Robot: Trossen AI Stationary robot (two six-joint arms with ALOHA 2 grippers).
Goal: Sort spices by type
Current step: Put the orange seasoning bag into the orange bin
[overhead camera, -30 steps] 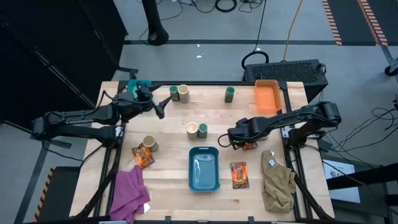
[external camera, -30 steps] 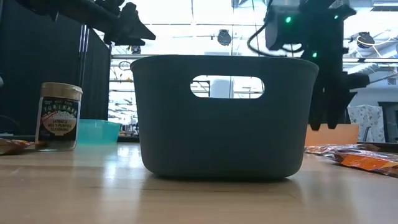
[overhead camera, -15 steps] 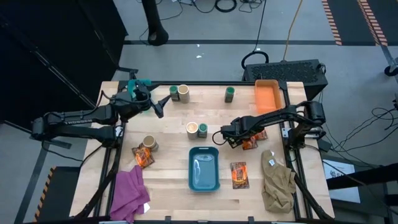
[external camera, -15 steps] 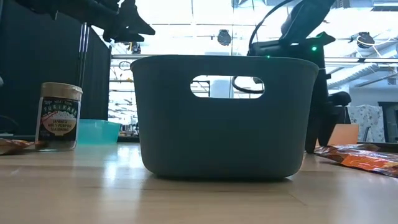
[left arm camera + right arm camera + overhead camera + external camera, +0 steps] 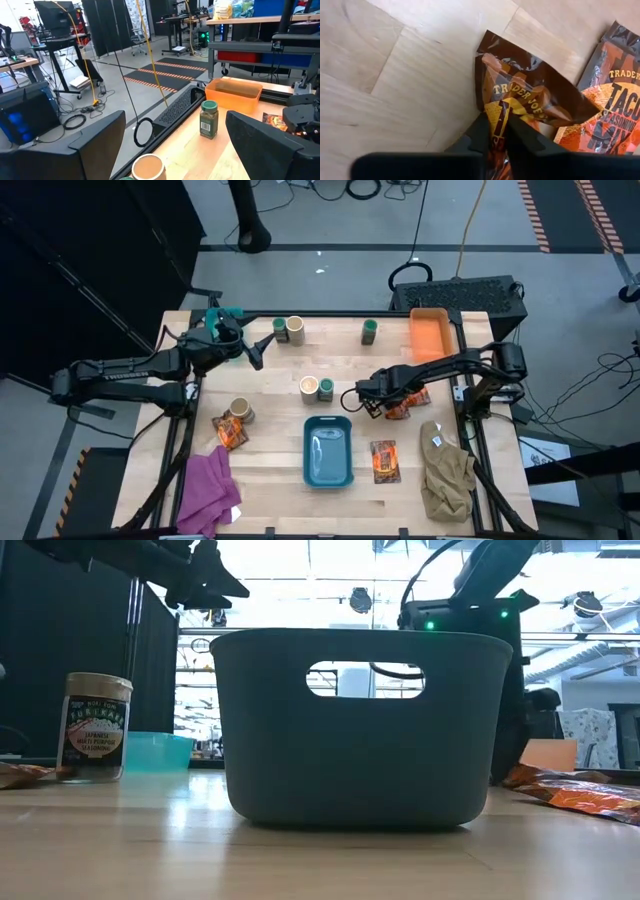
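The table (image 5: 270,380) is pale wood, smooth, with a soft shine. The packet (image 5: 520,107) is shiny, crinkly foil, pinched between smooth, matt black plastic fingers (image 5: 479,134). The blue bin (image 5: 328,452) and the orange bin (image 5: 431,338) look like smooth plastic. The purple cloth (image 5: 207,488) and the khaki cloth (image 5: 445,472) are soft, matt and wrinkled. The jar (image 5: 95,728) has a glossy paper label.

Counted on the desk (image 5: 270,370): green jars (image 5: 369,330), three; cream-topped jars (image 5: 240,411), three; orange-and-black packets (image 5: 385,461), four, two of them overlapping. Bins: one blue bin, one teal bin (image 5: 328,451), one orange bin (image 5: 430,336). Cloths: one purple cloth (image 5: 205,485), one khaki cloth (image 5: 446,470).
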